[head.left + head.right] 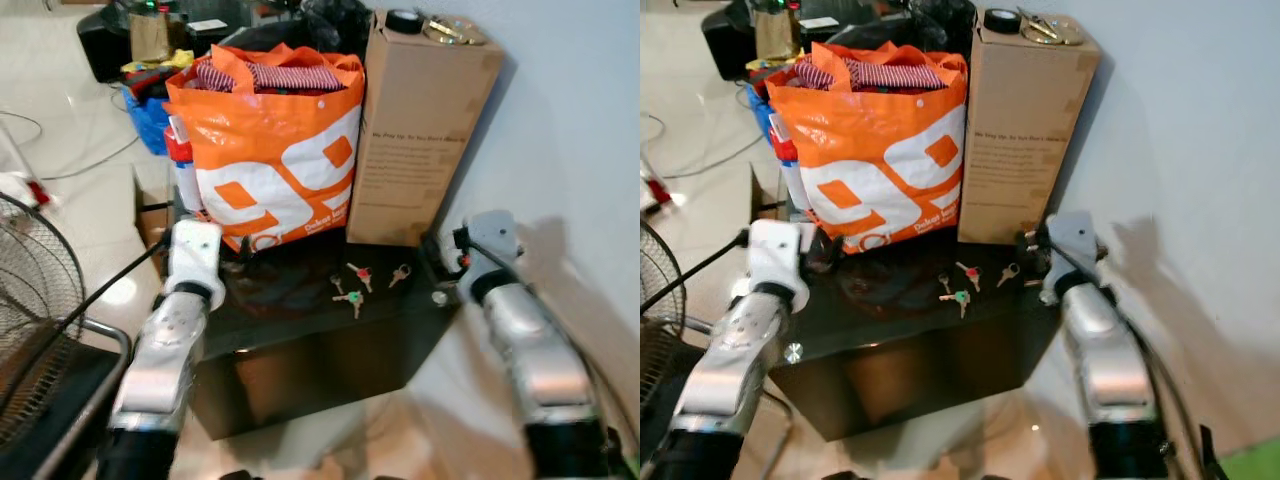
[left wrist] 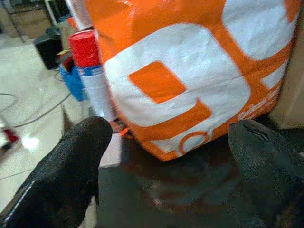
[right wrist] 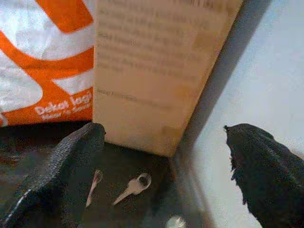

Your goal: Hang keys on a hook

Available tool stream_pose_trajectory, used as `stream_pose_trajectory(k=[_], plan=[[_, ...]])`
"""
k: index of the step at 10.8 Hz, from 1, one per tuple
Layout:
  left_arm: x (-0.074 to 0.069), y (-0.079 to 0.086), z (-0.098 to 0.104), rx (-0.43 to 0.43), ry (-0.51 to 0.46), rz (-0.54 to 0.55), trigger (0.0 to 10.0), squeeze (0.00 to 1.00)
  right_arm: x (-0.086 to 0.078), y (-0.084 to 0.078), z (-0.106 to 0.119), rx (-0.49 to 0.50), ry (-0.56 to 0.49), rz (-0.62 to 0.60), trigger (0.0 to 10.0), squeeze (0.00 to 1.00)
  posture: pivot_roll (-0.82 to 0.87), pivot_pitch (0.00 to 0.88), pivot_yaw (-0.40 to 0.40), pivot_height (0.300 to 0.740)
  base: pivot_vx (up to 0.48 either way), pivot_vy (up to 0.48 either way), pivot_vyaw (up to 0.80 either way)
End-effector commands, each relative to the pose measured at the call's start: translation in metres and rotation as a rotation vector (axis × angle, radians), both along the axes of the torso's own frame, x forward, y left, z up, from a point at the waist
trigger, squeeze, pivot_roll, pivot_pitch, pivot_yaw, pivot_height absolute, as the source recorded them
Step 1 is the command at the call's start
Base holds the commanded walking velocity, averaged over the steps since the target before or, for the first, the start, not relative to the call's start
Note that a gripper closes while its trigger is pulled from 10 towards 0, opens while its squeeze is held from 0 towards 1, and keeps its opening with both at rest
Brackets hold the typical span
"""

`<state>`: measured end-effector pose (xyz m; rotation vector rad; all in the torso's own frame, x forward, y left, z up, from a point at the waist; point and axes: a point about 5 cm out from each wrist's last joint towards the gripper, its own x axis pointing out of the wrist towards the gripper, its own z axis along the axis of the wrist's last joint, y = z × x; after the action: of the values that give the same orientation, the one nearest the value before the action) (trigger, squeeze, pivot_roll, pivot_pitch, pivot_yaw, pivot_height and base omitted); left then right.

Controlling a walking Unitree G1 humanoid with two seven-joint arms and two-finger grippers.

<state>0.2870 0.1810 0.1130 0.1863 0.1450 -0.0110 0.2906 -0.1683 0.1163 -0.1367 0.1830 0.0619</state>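
1. Left eye view: keys (image 1: 352, 285) lie loose on the dark worktop (image 1: 300, 330), in front of the cardboard box (image 1: 420, 130) and orange bag (image 1: 270, 150).
2. Both end effectors, right (image 3: 164, 156) and left (image 2: 164, 156), are spread wide and empty. Looks like the approach step; next, I'd lower the right one onto the keys.
3. Right wrist view catches two keys close up; no hook visible anywhere.

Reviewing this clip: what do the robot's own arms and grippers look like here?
Both arms are silver metallic segments with white rounded wrist housings and black collars. The left arm has a black cable running alongside it; the right arm shows a small red mark near its wrist. Each gripper has two thick, black, textured fingers, seen on the left gripper and right gripper.
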Motion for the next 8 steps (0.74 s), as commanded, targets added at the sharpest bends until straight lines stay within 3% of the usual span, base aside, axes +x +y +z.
stream_pose_trajectory(k=[1,3,6,8], plan=[[-0.002,-0.002,0.002,0.016,0.001,-0.029,10.0,0.00,-0.005,-0.002,-0.008,0.003,0.016,-0.029,10.0,0.00,-0.02,0.000,-0.004,0.740,0.000,-0.480,0.00],[-0.006,-0.003,0.003,0.018,-0.008,-0.029,10.0,0.00,-0.008,0.006,-0.015,0.000,0.039,0.013,10.0,0.00,-0.03,0.000,-0.010,0.740,0.000,-0.480,0.80],[-0.007,-0.003,0.005,0.039,-0.026,-0.024,10.0,0.00,-0.006,0.013,-0.015,0.029,0.041,0.082,10.0,0.00,-0.02,0.000,-0.027,0.740,0.000,-0.480,0.00],[-0.007,0.002,0.011,0.017,-0.054,-0.002,10.0,0.00,-0.007,0.018,-0.011,0.030,0.013,0.141,10.0,0.00,-0.02,0.000,-0.030,0.740,0.000,0.000,0.00]])
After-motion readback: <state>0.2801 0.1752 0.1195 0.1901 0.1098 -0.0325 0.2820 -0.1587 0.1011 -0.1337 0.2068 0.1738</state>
